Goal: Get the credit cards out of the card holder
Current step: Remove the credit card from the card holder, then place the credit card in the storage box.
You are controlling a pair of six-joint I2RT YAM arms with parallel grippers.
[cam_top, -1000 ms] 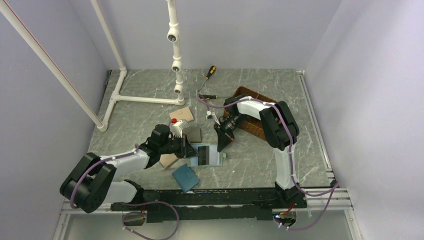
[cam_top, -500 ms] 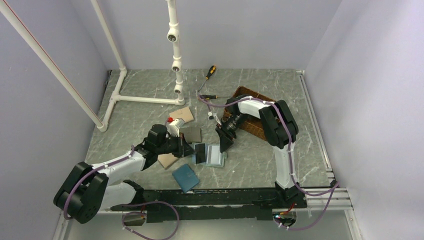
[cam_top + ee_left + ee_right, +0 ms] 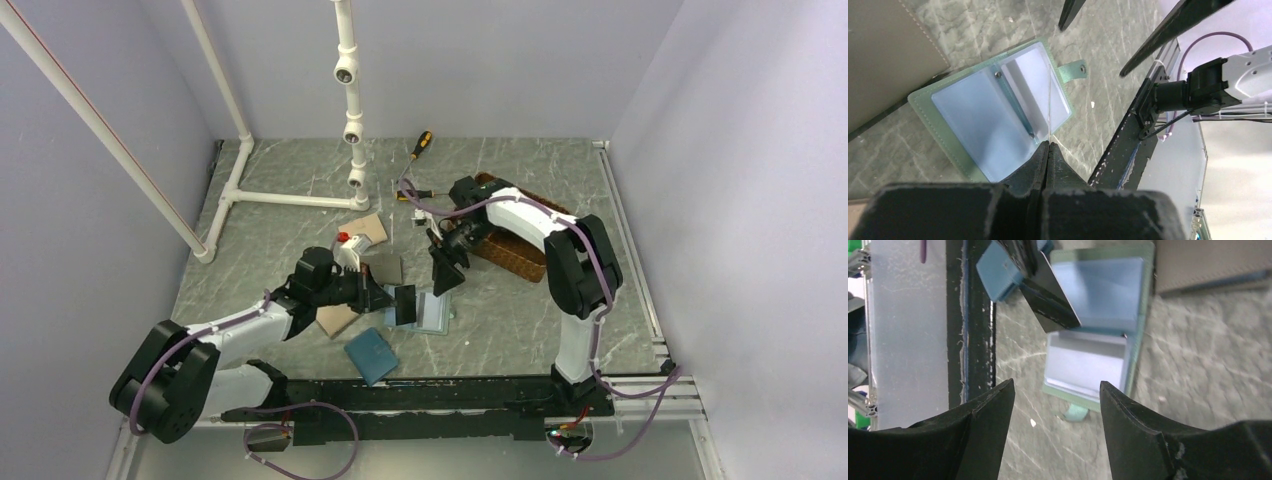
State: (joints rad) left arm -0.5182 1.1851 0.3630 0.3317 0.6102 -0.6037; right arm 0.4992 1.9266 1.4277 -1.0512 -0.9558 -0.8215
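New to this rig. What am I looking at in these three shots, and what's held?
Two robot arms bolted to a table, each ending in a two-finger gripper. One picture comes from a fixed camera overhead; the other two from a camera on each wrist. The left gripper is shut on a black card, held over the open green card holder. The right gripper hangs open above it, holding nothing. Also on the table: a blue wallet, a woven basket, a screwdriver.

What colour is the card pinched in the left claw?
The card is black; the right wrist view shows it best, above the open card holder.
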